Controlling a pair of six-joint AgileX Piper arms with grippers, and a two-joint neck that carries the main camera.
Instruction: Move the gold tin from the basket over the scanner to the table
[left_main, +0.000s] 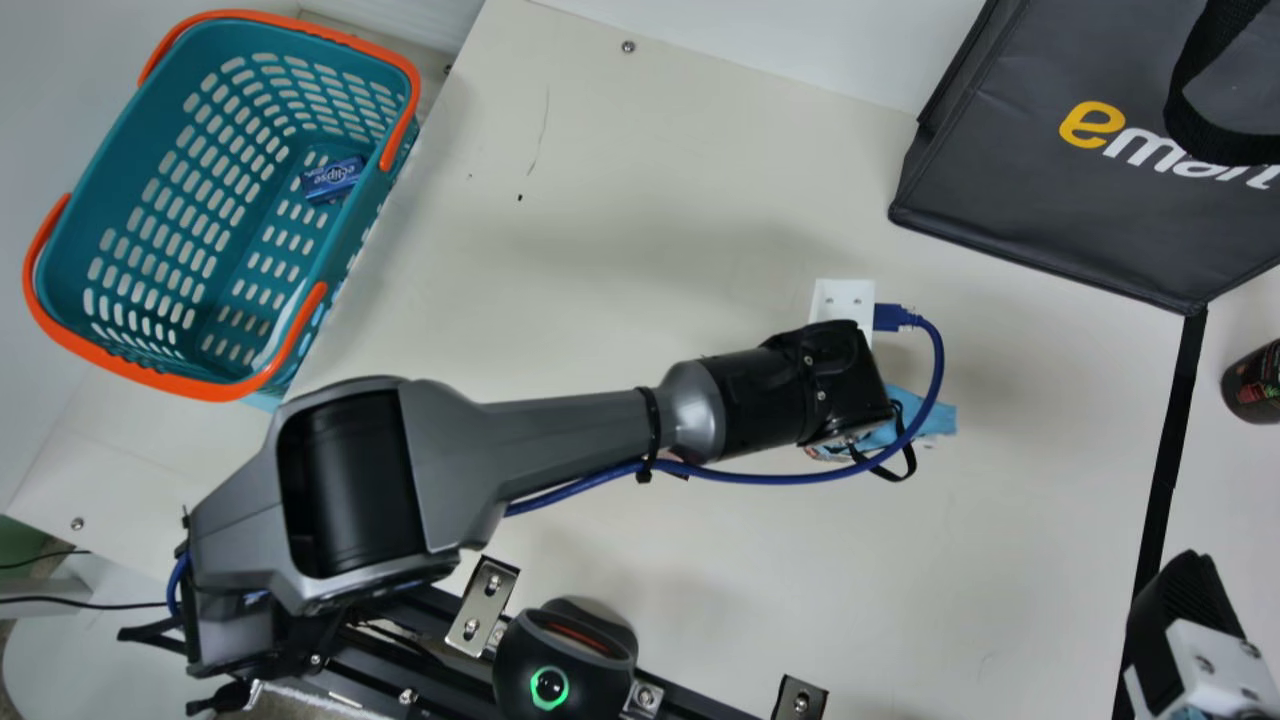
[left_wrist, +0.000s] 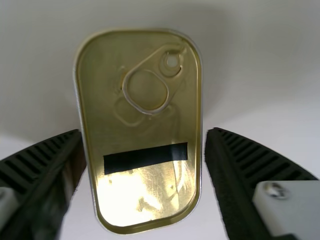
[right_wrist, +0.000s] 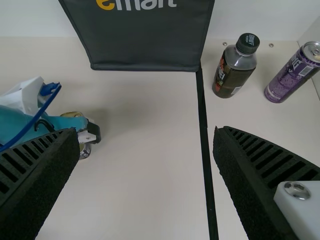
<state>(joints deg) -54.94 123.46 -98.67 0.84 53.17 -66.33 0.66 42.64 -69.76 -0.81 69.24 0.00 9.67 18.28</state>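
Surface: cream, center. Basket: far left. Right hand: near right, fingers apart. Left hand: right of center over the surface, opening, with a finger along each long side of the gold tin.

"what's in the left gripper?"

"a gold tin, lid facing the camera, rounded at all four corners. the gripper has one black ribbed finger along each long side, and is opening."

"anything on the lid?"

"a pull ring, lying flat near one short end. nearer the other end, a black strip runs across, a bit slanted, with a bright glare beside it."

"and behind the tin?"

"the pale table, with soft shadows on it. there's a white block with a screw by one finger, too."
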